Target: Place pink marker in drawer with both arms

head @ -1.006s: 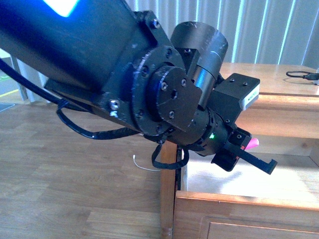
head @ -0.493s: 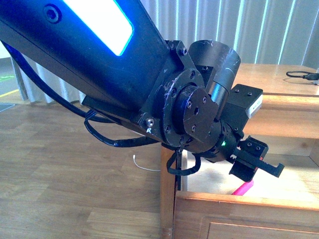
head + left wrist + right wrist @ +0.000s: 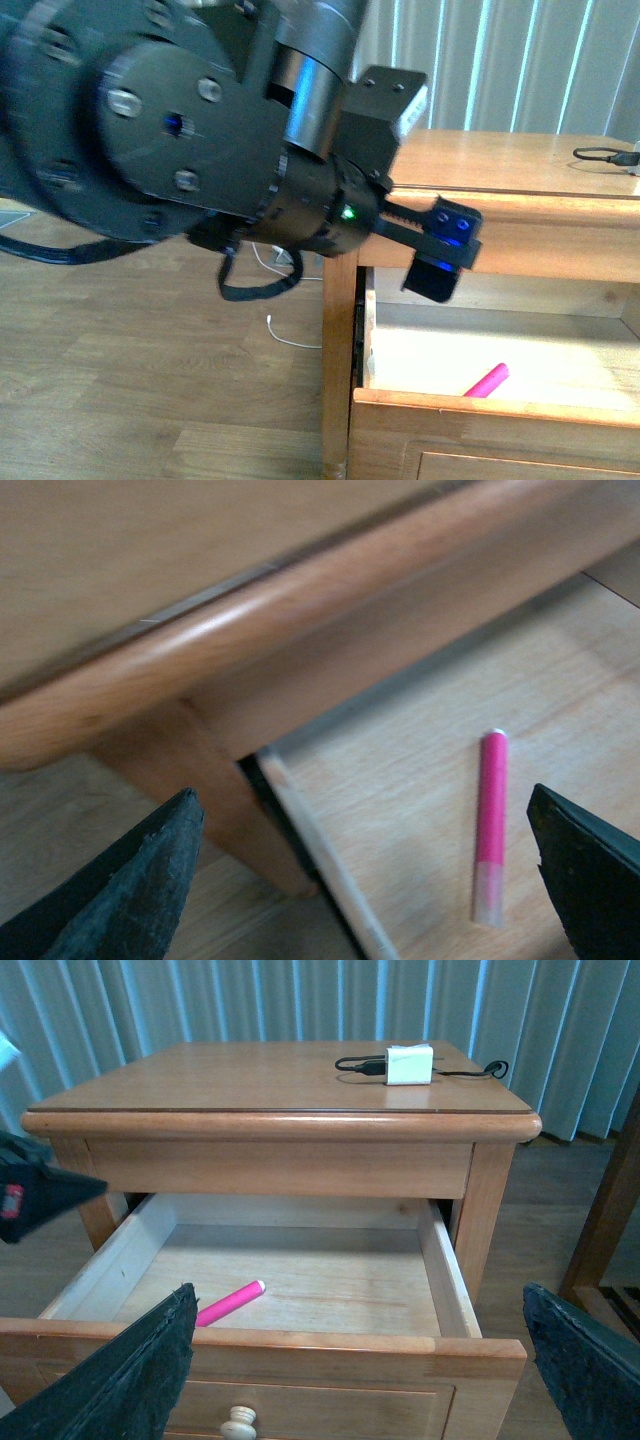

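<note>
The pink marker (image 3: 487, 381) lies loose on the pale floor of the open top drawer (image 3: 480, 404), close behind its front panel. My left gripper (image 3: 441, 250) hangs open and empty above the drawer's left end, level with the dresser's top rail. In the left wrist view the marker (image 3: 491, 810) lies below, between the spread fingers of the left gripper (image 3: 362, 795) but well clear of them. My right gripper (image 3: 357, 1295) is open in front of the drawer (image 3: 300, 1342), holding nothing; from there the marker (image 3: 230, 1303) shows at the drawer's front left.
A white charger (image 3: 410, 1063) with a black cable sits on the dresser top (image 3: 250, 1080). The round knob (image 3: 238, 1422) is on the closed drawer below the open one. A white cable (image 3: 290, 338) lies on the wooden floor. Another wooden piece (image 3: 610, 1210) stands beside the dresser.
A second ago the left gripper held the marker over the drawer. It let go, the marker dropped onto the drawer floor, and the gripper rose and swung back toward the dresser's top rail.
</note>
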Available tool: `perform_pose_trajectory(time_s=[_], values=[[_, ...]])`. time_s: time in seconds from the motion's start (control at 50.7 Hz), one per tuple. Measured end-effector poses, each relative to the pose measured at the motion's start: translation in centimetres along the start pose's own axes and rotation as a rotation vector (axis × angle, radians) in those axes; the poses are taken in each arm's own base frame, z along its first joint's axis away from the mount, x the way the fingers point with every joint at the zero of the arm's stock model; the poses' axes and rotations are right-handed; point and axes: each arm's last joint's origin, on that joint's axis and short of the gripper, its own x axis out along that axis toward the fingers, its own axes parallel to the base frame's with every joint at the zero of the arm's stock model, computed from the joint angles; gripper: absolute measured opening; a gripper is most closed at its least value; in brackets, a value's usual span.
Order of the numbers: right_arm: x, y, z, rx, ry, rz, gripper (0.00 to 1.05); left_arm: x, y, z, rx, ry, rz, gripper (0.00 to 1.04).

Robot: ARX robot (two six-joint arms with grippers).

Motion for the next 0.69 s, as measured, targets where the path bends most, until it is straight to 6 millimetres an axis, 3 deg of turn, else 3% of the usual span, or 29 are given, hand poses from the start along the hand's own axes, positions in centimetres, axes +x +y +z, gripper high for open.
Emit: perform_pose_trajectory(time_s=[0.178,0.256,0.375,0.493,0.572,0.69], values=[[0.0,0.0,0.0,0.000,0.000,0.000,0.96,-4.9,2.5,0.0,-0.054,-0.078,0.133,0.99],[0.0,0.0,0.0,0.000,0.000,0.000,0.96,-9.5,3.9,-0.3,-0.126,-0.145,0.215,0.99],[0.0,0.0,0.0,0.000,0.000,0.000,0.96,-14.2,4.8,-1.1,-0.184,-0.201,0.285,0.99],[0.0,0.0,0.0,0.000,0.000,0.000,0.96,-18.3,5.0,-2.9,-0.206,-0.216,0.348,0.99],[0.0,0.0,0.0,0.000,0.000,0.000,0.96,-21.7,4.7,-5.2,-0.224,-0.201,0.402,0.99],[0.0,0.0,0.0,0.000,0.000,0.000,0.96,-24.6,4.1,-7.2,-0.238,-0.192,0.447,0.99]])
